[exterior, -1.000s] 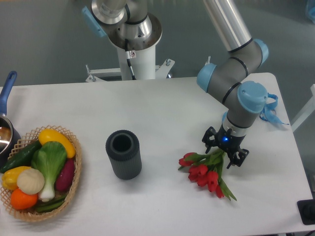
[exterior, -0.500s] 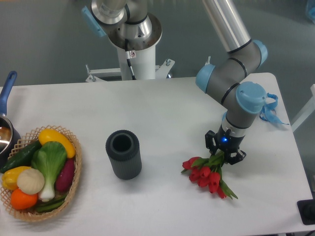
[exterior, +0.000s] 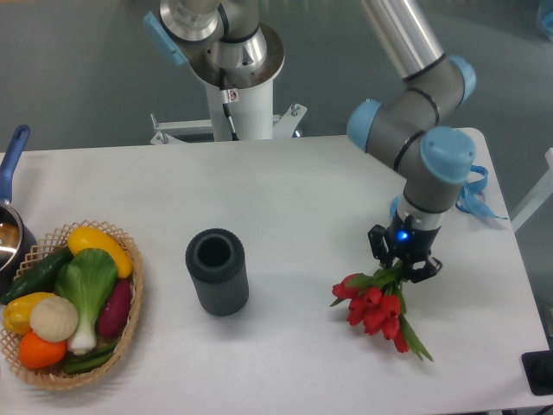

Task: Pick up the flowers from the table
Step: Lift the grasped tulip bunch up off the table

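Observation:
The flowers, a bunch of red tulips with green leaves, hang from my gripper over the right part of the white table. The gripper points down and is shut on the green stems near their tied ends, which are hidden under it. The blooms spread down and to the left of the gripper, and a green leaf tip sticks out to the lower right. I cannot tell whether the blooms still touch the tabletop.
A dark grey ribbed cylinder vase stands left of the flowers. A wicker basket of vegetables sits at the left edge, with a pot with a blue handle behind it. Curly blue ribbons lie at the right edge.
The gripper has closed on the stems and barely moved. The tulips have shifted to the right and gathered more tightly under the gripper.

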Tool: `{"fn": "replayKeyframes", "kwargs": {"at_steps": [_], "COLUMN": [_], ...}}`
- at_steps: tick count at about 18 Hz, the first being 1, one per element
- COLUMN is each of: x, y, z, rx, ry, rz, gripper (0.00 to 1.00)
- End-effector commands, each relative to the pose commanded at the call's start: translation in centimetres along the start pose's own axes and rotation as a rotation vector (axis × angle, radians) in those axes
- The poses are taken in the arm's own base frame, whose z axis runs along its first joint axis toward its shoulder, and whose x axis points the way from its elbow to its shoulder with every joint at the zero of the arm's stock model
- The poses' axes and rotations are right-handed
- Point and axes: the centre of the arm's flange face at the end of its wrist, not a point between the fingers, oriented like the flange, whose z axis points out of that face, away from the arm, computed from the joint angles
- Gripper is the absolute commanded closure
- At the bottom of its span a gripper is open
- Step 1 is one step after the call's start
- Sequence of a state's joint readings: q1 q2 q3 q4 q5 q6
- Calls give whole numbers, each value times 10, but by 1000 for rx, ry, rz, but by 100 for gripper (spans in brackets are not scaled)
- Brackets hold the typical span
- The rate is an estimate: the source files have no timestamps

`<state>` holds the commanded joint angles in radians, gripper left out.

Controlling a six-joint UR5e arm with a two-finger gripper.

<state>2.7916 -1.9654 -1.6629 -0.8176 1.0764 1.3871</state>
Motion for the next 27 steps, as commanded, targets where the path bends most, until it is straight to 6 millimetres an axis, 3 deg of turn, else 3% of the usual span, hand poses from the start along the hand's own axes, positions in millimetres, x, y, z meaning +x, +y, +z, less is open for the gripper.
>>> {"fn": "replayKeyframes", "kwargs": {"at_steps": [4, 9, 11, 27], "x": [-3, 15, 22, 19], "y": [-19, -73, -84, -81], "z": [-39, -101, -118, -128], "rx": [176, 447, 503, 521], "ry": [-26, -5, 9, -1], "rz": [-33, -132, -167, -177], "gripper": [67, 67, 67, 67]}}
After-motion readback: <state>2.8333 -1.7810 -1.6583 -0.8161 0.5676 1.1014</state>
